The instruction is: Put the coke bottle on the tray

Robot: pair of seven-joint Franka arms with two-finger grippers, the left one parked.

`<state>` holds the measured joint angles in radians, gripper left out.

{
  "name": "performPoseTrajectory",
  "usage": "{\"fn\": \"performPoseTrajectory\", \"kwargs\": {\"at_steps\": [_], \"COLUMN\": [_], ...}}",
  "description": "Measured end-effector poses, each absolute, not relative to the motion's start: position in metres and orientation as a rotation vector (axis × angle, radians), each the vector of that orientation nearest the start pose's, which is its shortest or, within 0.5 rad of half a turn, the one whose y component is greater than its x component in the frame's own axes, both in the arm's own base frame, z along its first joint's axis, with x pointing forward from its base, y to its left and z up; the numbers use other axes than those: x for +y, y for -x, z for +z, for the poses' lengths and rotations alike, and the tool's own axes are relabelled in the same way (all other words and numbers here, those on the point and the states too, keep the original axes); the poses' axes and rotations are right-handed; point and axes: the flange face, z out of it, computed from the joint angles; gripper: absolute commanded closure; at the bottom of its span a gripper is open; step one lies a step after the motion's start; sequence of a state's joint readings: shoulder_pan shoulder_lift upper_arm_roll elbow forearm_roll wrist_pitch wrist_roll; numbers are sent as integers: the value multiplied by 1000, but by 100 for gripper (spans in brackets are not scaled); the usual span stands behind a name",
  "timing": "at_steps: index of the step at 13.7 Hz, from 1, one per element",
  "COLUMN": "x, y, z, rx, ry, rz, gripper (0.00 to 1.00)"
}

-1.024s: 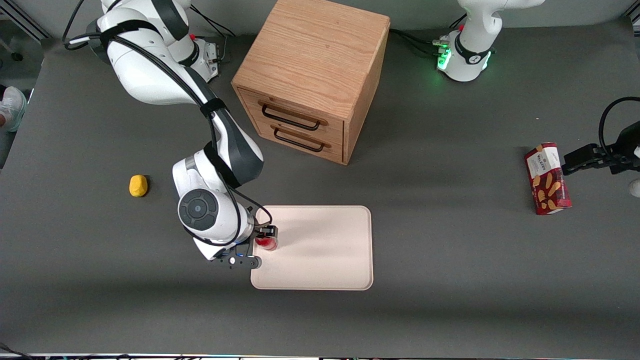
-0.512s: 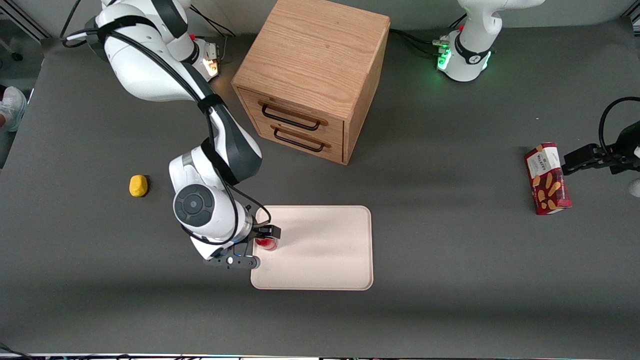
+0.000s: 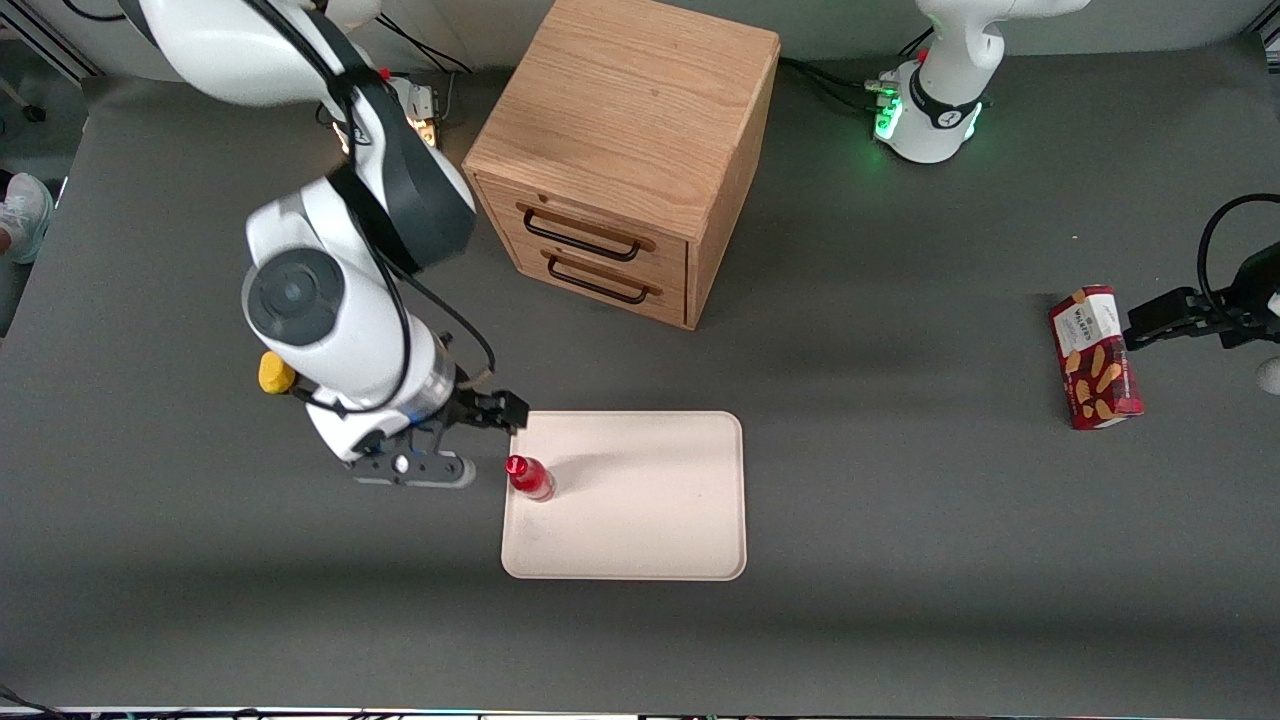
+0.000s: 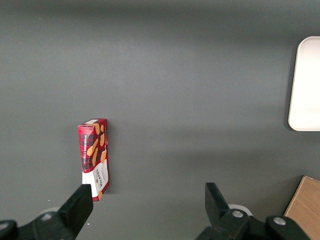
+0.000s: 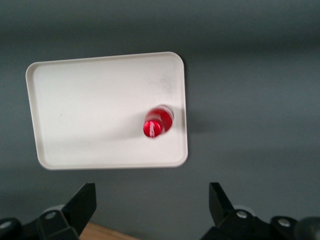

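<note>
Coke bottle [image 3: 528, 477] stands upright on the tray [image 3: 640, 520], close to the tray's edge toward the working arm's end of the table, red cap up; in our right wrist view the coke bottle [image 5: 158, 121] shows from above, wholly inside the low rim of the tray [image 5: 75, 110]. Our gripper [image 3: 478, 438] hangs above the table just off that same tray edge, apart from the bottle and higher than it, fingers spread wide with nothing between them; the right wrist view shows the two black fingers [image 5: 82, 202] well apart, with the gripper [image 5: 152, 207] over the grey table [image 3: 900, 560]. We see a small yellow object [image 3: 275, 373] on the table, partly hidden by our arm and farther toward the working arm's end than the tray. A wooden drawer cabinet [image 3: 625, 150] with two black handles stands farther from the front camera than the tray. A red snack box [image 3: 1095, 357] lies toward the parked arm's end of the table, well apart from the tray; the left wrist view shows this snack box [image 4: 94, 157] too, with a corner of the tray [image 4: 306, 85].
</note>
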<state>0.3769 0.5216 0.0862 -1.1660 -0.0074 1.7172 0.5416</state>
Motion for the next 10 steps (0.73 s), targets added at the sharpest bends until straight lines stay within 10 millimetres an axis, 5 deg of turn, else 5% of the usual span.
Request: {"fn": "performPoseTrajectory", "kwargs": {"at_steps": [4,10], "x": [264,148], "y": [-606,-578], "z": [566,617], "rx": [189,144], "ry": [3127,3140], "rz": [10,14], "gripper": [0,0]}}
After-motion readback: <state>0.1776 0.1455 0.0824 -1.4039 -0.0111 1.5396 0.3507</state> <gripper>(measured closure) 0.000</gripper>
